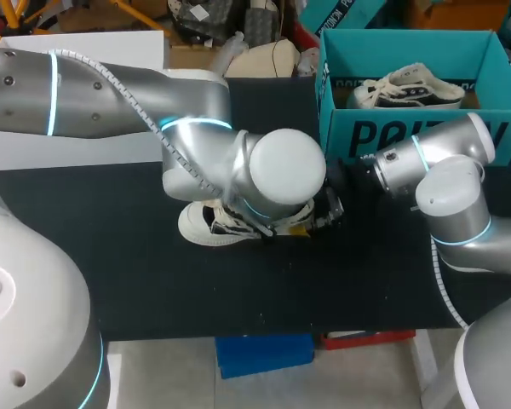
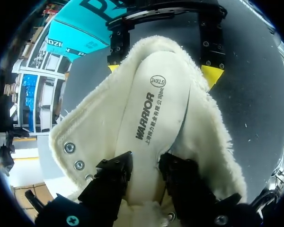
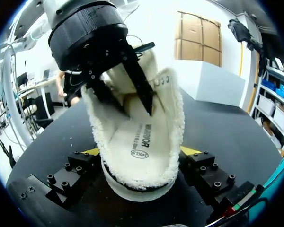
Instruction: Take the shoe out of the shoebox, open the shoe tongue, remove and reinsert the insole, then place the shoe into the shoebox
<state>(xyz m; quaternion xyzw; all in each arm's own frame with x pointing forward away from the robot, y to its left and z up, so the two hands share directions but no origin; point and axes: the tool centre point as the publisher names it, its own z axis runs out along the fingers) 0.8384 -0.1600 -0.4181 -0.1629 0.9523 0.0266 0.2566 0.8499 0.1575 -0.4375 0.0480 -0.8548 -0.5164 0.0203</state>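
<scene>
**Left claw working the insole inside the shoe**

1. Shoebox: standing open on the table, well beyond the right claw. A second shoe is lying inside it.
2. Shoe: lying outside the box between the two claws. The right claw's pads are clamping its heel from both sides, and its fleece-lined mouth is gaping toward the left claw.
3. Insole: its heel end is lying in the shoe nearest the right claw. Its forward part is rising between the left claw's fingers, which appear to be pinching it from both sides.
4. Eyelets: showing just beside the left claw.

Handling: whether the insole is going out or in cannot be told. In either case the right claw should be holding the heel firm while the left is moving the insole along the shoe's length, not sideways. That way the fleece is not snagging it and the pinch is not creasing it.

Views:
- The left wrist view is showing the pinch on the insole.
- The right wrist view is showing its own pads on the heel, with the left claw entering from above.
- The head view alone is showing the shoebox's contents, but the left arm is hiding the shoe's mouth.
</scene>
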